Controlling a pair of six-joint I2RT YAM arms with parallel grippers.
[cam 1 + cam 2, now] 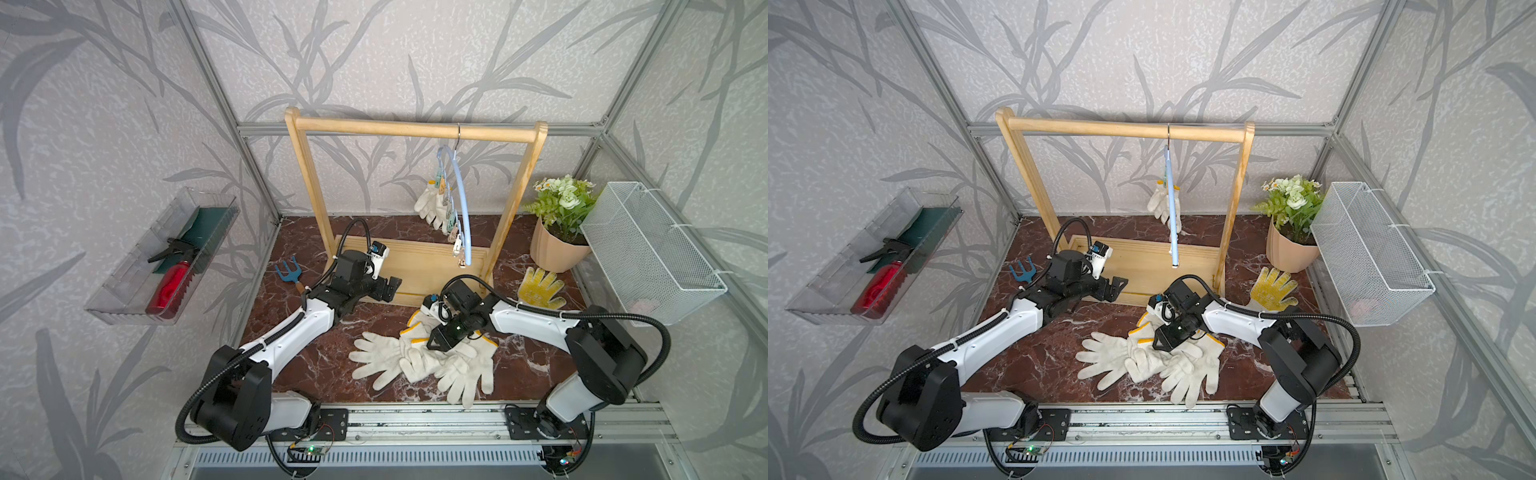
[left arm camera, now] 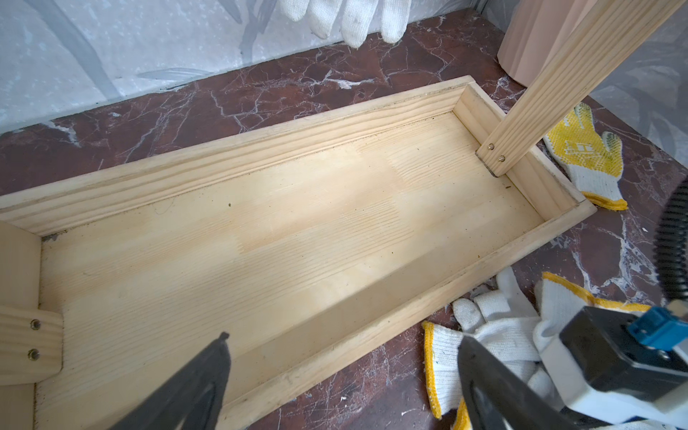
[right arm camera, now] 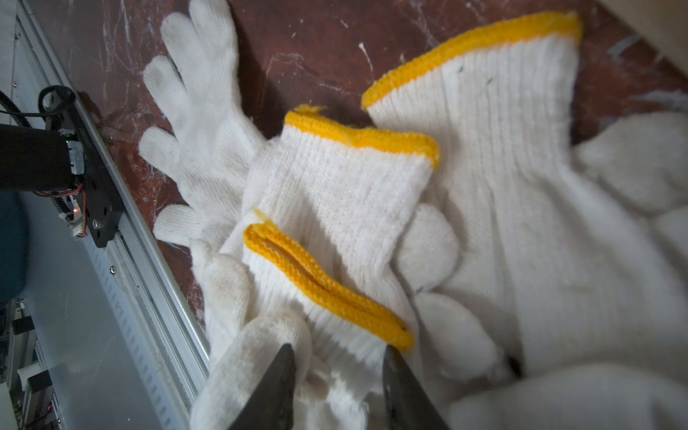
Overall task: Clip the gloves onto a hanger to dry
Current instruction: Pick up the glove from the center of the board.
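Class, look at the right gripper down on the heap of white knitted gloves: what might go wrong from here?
1. The right gripper sits at a yellow-trimmed cuff where the white knitted gloves overlap, so it may lift two together, or pinch only loose fabric that slips.
2. The light-blue plastic hanger hangs freely from the wooden rack; pressing a glove against it might swing it away.

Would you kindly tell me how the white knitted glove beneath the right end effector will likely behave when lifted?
Probably floppy: the knitted glove lies bunched, so it should drape from its yellow cuff. Likely light, like the gloves hanging limp on the hanger. Overlapping neighbours may drag along.
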